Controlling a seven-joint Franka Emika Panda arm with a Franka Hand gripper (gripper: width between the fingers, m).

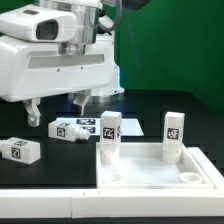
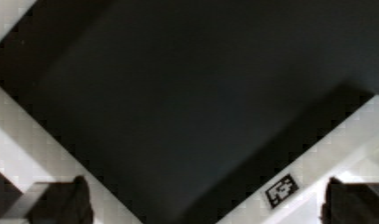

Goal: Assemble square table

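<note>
The square table's white top (image 1: 150, 178) lies at the exterior view's lower right, rim up. Two white legs (image 1: 110, 135) (image 1: 172, 137) stand upright at its far corners. A third leg (image 1: 72, 128) lies on the black table left of the top. Another leg (image 1: 20, 150) lies farther left. My gripper (image 1: 56, 108) hangs open above the black table, in front of the lying legs, with nothing between its fingers. In the wrist view the gripper (image 2: 207, 205) is open over dark table. A white piece with a tag (image 2: 282, 187) shows beside one finger (image 2: 355, 205); which part it is I cannot tell.
A white ledge (image 1: 45, 200) runs along the front edge of the exterior view. The arm's bulky white body (image 1: 55, 55) fills the upper left. A green wall (image 1: 175, 40) stands behind. A white band (image 2: 17, 120) crosses one side of the wrist view.
</note>
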